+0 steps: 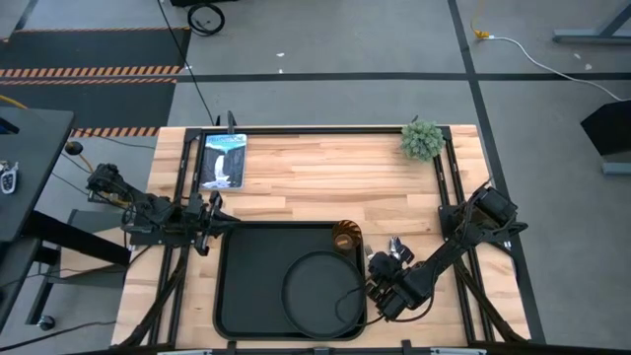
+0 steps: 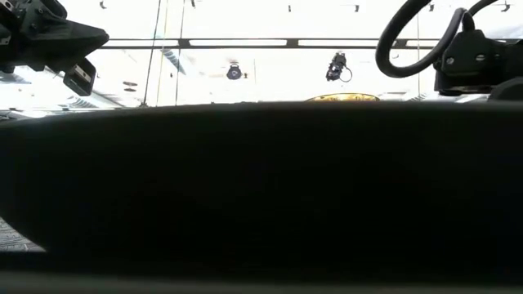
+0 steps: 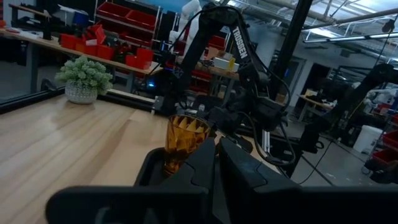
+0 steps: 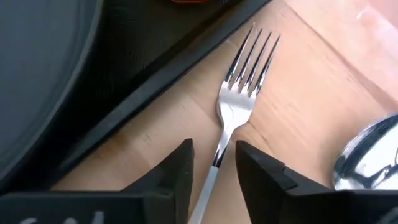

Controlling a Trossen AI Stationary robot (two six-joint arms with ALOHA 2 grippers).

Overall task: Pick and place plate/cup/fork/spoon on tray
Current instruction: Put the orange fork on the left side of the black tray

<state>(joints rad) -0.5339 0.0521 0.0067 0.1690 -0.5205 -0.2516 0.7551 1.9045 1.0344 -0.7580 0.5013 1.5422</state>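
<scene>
the plate [image 1: 317,285] and the cup [image 1: 345,238] are already sitting inside the tray [image 1: 246,296], the plate toward its right half and the cup at the tray's far right corner; two of the four items look done. the fork [image 4: 239,99] and the spoon [image 4: 370,158] are lying on the bare wood just beside the tray's right rim, both yet to be moved. the right gripper [image 4: 213,163] is straddling the fork's neck, one dark finger on each side of the stem with a gap showing on either side, so it is not gripping yet; the fork appears to be the piece in hand, with the spoon to follow. the left gripper [image 1: 202,226] is waiting at the tray's far left corner, its fingers pressed together on nothing. on the right arm, seen from the left wrist, white lettering is reading "trossen". a printed card [image 1: 223,160] and a small potted plant [image 1: 422,139] are resting at the table's far side; the card's print is too small to read.
</scene>
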